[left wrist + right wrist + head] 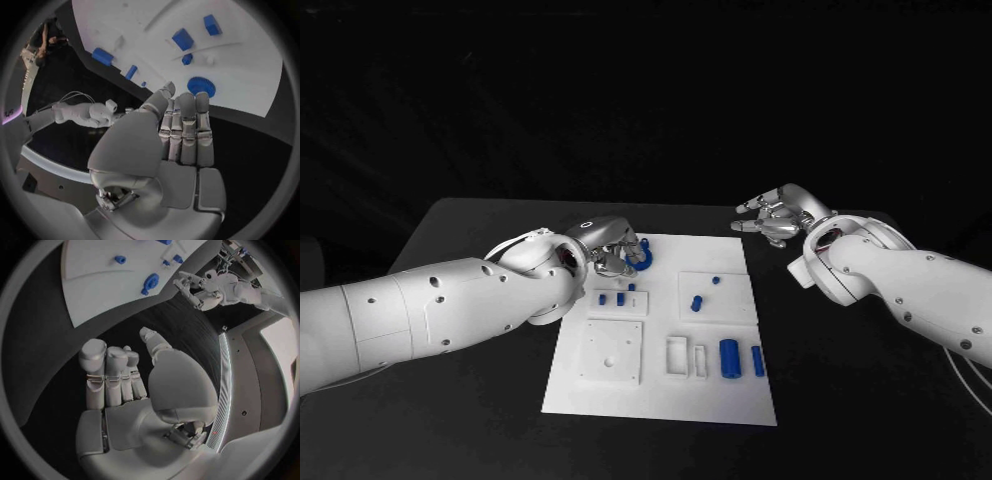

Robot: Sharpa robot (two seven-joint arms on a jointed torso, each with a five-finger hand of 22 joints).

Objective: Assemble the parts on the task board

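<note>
The white task board (661, 400) lies in the middle of the black table. A round blue toothed part (646, 258) sits near its far edge, and my left hand (607, 250) hovers right beside it, empty. In the left wrist view the straight fingers (186, 125) end just short of that toothed part (201, 86). Small blue pieces (620, 297) stand mid-board, and two blue cylinders (728, 358) lie near the board's right edge. My right hand (776, 215) hangs over bare table off the board's far right corner, holding nothing (122, 380).
Raised white blocks (612, 352) and narrow slots (678, 356) occupy the board's near half. Black table (862, 400) stretches to the right of the board and beyond its far edge. The left hand (200, 287) appears in the right wrist view beside the toothed part (150, 283).
</note>
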